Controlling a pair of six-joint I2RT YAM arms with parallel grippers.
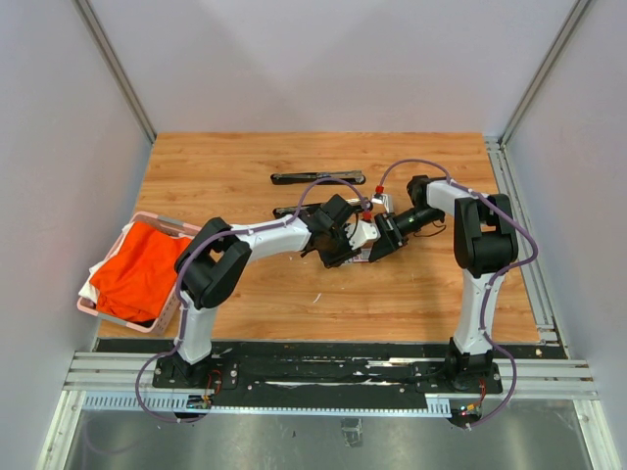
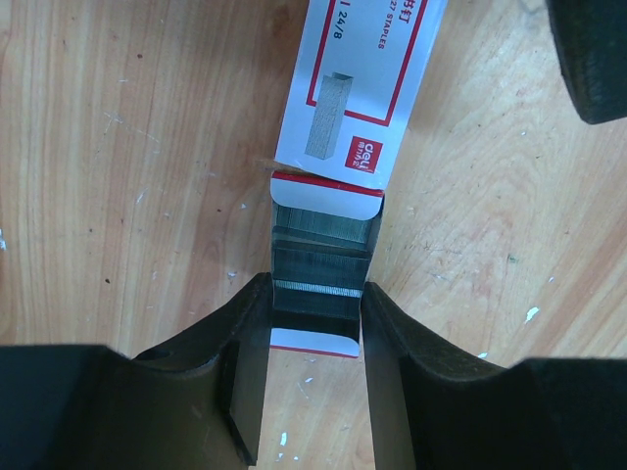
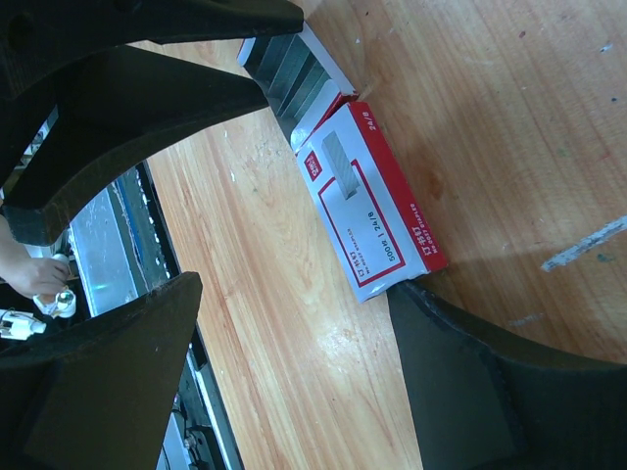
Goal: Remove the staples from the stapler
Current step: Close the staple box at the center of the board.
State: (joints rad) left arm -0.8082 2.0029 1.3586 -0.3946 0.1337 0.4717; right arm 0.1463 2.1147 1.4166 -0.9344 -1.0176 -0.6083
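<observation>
The stapler lies at the back of the table as a long black bar (image 1: 318, 177), with a second black bar (image 1: 294, 211) nearer, partly under the left arm. My left gripper (image 2: 315, 294) (image 1: 355, 243) is shut on the inner tray (image 2: 323, 245) of a white-and-red staple box, one finger on each side. The tray is slid out of its sleeve (image 2: 358, 78) (image 3: 377, 196) and shows grey rows of staples. My right gripper (image 3: 294, 289) (image 1: 382, 235) stands wide open, one fingertip at the sleeve's end. A short silvery strip of staples (image 3: 585, 245) is pictured on top of the sleeve.
A pink basket (image 1: 162, 223) holding orange cloth stands at the table's left edge. A tiny pale sliver (image 1: 316, 297) lies on the wood towards the front. Metal rails (image 1: 333, 377) run along the near edge. White walls close in three sides.
</observation>
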